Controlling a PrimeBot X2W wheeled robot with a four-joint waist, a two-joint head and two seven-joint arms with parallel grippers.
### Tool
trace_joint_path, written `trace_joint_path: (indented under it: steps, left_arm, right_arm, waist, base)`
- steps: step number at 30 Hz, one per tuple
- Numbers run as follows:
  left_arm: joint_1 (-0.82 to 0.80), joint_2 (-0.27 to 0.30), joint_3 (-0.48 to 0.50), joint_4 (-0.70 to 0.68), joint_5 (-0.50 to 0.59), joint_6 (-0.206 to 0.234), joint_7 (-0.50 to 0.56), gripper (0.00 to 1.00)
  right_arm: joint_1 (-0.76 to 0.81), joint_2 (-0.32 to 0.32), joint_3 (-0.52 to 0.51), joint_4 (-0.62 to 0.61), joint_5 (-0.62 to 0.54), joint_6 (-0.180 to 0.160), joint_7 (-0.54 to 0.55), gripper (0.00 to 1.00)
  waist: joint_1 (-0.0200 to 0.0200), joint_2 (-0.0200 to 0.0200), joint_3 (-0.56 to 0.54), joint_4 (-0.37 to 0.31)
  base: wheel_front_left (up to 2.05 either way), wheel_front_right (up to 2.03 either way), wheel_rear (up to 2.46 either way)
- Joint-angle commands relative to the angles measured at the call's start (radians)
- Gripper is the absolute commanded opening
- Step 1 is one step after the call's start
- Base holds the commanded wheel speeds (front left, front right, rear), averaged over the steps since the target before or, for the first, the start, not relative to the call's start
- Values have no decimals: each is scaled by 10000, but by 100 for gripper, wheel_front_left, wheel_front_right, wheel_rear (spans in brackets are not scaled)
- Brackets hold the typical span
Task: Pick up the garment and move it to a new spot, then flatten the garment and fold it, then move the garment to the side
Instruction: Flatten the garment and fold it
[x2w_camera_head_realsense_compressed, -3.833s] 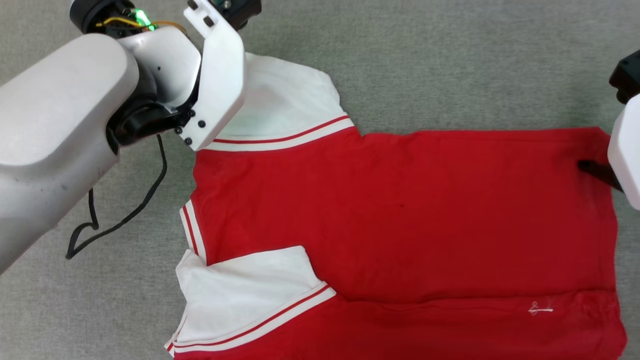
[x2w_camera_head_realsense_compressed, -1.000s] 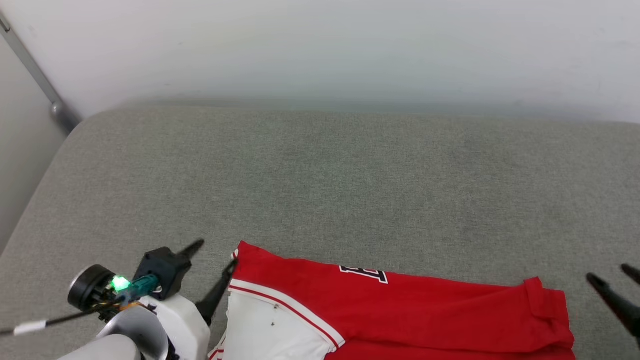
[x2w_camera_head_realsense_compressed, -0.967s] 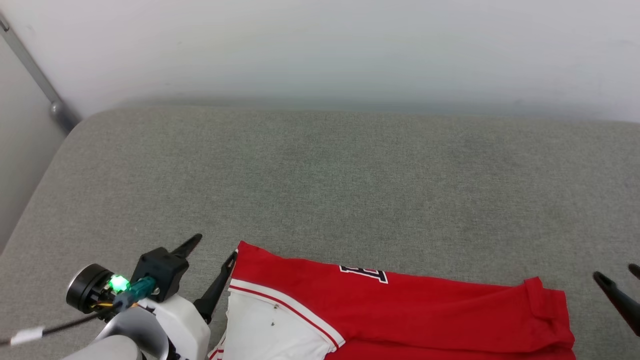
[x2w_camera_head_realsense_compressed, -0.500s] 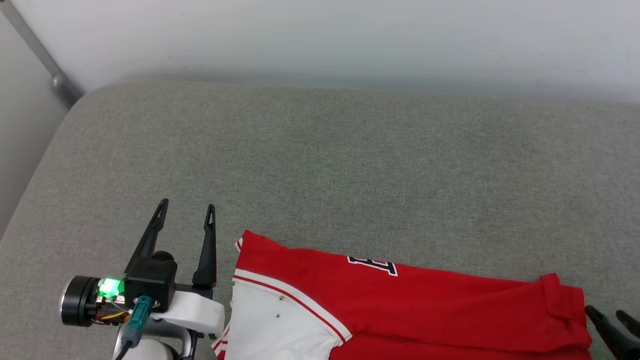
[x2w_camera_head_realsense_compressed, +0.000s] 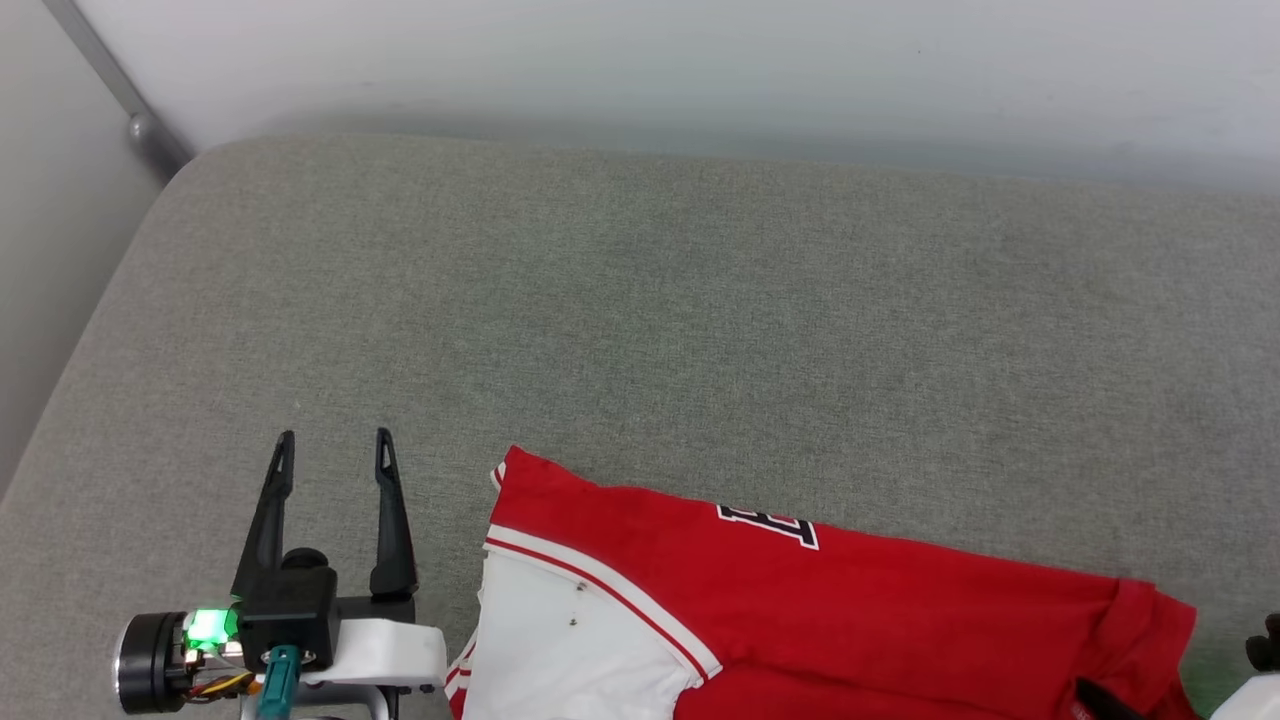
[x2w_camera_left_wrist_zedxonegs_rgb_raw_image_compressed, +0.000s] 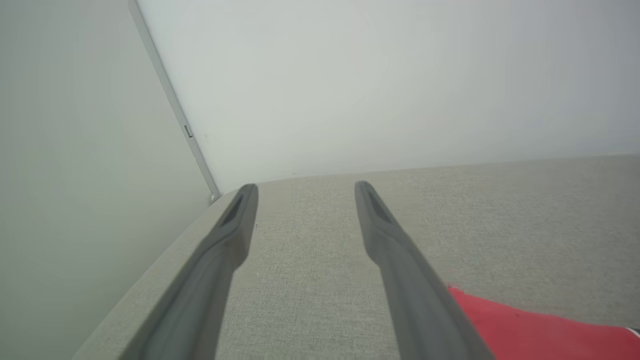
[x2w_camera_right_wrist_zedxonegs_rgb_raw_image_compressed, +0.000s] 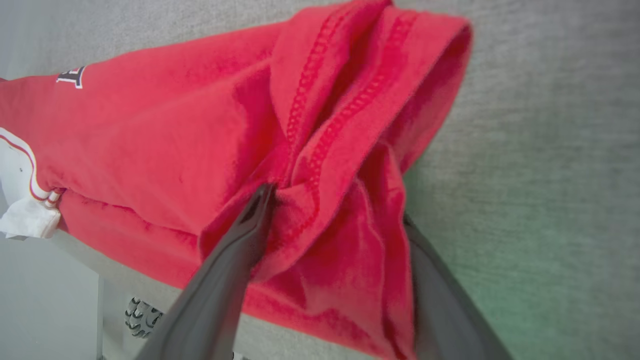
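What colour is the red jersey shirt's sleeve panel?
White sleeve panel, thin red stripes edging it; head view.

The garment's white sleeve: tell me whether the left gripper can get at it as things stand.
Probably yes. The left gripper stands open right beside the white sleeve of the garment, fingers pointing past it over the grey cushion, with nothing between them. It would likely need to shift sideways first.

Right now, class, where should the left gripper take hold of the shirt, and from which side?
Take the shirt by its red left corner, beyond the white sleeve. Come from the robot's left, low along the cushion: the open left gripper stands beside that edge, and the cloth lies flat.
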Motion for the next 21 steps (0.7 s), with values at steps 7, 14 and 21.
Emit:
trace_joint_path:
  steps: [7, 14, 21]
  left_arm:
    - [658, -1050, 1232, 244, 1164, -751, -20, 100]
    - [1136, -1692, 1765, 251, 2073, -1399, -21, 100]
    - [1583, -2104, 2067, 244, 2497, -1894, -21, 100]
  right_arm:
    - [148, 239, 1117, 616, 232, -3, 453, 0]
    - [-408, -512, 800, 614, 280, -12, 156, 0]
    - [-487, -1200, 378, 642, 546, -7, -93, 0]
  waist:
    - [0, 0, 9, -22]
    - [0, 0, -259, -135]
    - [0, 0, -667, -190]
  base:
    - [0, 0, 0]
    - [0, 0, 0]
    - [0, 0, 0]
